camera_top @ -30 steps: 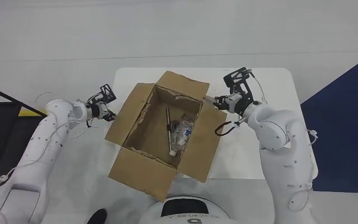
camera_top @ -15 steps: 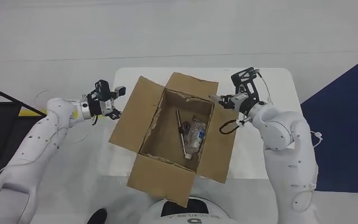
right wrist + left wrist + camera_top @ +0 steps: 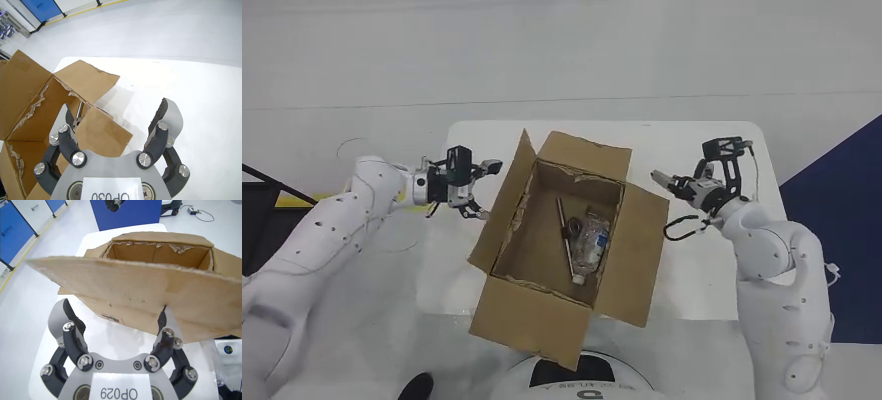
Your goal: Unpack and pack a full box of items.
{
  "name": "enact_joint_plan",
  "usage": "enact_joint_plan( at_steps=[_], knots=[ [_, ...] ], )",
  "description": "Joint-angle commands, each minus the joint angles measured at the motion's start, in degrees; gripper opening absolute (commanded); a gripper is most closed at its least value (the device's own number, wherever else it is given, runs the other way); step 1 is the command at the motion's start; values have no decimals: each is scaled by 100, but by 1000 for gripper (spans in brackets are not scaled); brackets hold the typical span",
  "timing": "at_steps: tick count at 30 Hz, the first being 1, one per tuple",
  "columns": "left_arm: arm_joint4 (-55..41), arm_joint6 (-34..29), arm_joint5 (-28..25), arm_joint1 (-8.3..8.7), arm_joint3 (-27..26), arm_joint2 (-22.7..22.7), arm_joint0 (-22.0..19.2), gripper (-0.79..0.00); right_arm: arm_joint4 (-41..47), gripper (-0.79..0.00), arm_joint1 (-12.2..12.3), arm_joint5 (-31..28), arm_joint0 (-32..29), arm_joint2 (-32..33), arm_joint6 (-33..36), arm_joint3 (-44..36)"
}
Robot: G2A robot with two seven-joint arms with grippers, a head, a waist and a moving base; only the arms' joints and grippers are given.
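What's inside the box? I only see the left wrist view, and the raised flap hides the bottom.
Observer: From the top view, a clear plastic bottle and a metal tool lie side by side on the bottom of the cardboard box.
Operator: And the right gripper?
Observer: The right gripper is open and empty, over the table beside the box's opposite flap.

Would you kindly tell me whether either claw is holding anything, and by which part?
Nothing is held. The left claw is open close to a raised flap of the brown cardboard box; the right claw is open over the white table.
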Motion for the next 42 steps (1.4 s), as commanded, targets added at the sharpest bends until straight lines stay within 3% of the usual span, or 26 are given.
enact_joint_plan(
  at_steps=[1,8,13,17,20,30,38,42],
  knots=[
    [-121,-41,0,-71,138,293,-155,0,106,0,19,0,-106,182,-71,138],
    [-451,-104,0,-323,570,1061,-650,0,12,0,91,304,-328,647,-167,819],
    [-543,50,0,-443,768,1449,-906,0,-1000,0,142,1080,-134,552,110,1449],
    [-540,34,0,-549,923,1721,-1067,0,-1156,0,186,584,24,293,536,1835],
    [-602,-103,0,-651,1047,1858,-1144,0,-794,0,205,25,106,206,559,2005],
    [-758,-191,0,-900,1334,2095,-1288,0,1758,0,327,-1901,70,731,480,2313],
    [-705,14,0,-963,1486,2083,-1294,0,2739,0,457,-2458,10,854,892,1928],
    [-610,143,9,-963,1533,2018,-1258,0,2889,0,511,-2578,-122,807,1015,1292]
  ],
)
